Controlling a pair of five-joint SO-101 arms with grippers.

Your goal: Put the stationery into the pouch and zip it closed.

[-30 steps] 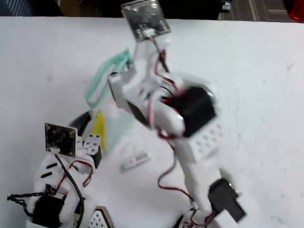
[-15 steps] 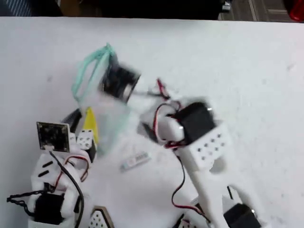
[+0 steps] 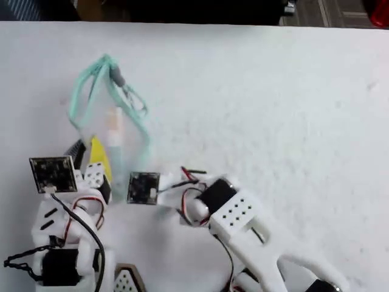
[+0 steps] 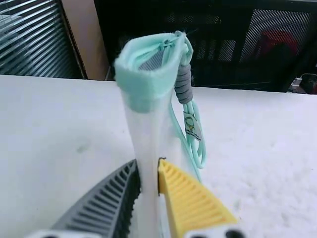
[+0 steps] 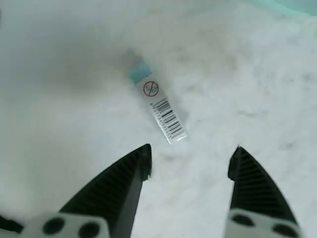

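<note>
Between the left jaws, the pouch (image 4: 146, 129).

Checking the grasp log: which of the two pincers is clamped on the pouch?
The left pincer, grey and yellow, is shut on the pouch. The right pincer, black, is open above a small labelled stationery piece.

Bright, even light is washing the white table (image 3: 304, 91) almost to glare, the room (image 4: 223, 44) behind is sitting dark, and a soft shadow is pooling by the eraser (image 5: 159, 105).
</note>
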